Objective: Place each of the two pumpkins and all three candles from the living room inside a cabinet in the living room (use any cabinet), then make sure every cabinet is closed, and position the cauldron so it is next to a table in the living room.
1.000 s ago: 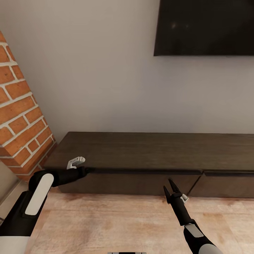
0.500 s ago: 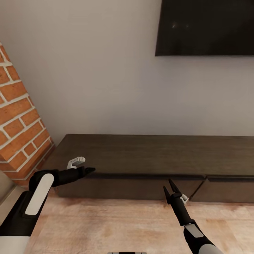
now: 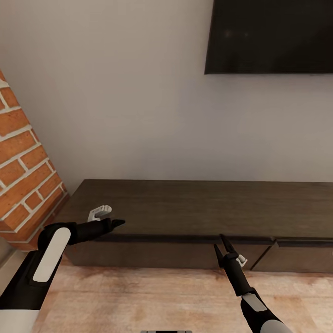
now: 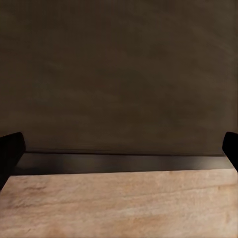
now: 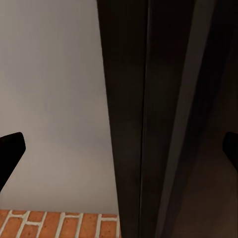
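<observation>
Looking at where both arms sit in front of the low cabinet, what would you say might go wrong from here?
1. The left gripper sits right at the cabinet top's front edge; pushing forward might jam it against the wood.
2. The fronts show no handles, and the left front looks shut, so open fingers may slip when prying it.
3. The right gripper, open, hangs near the seam between the two fronts and might catch the right front.

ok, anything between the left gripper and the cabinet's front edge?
Nothing visible. The left gripper hangs at the left end of the cabinet, near its top front edge, with no object between them. Its jaws are spread and empty.
</observation>
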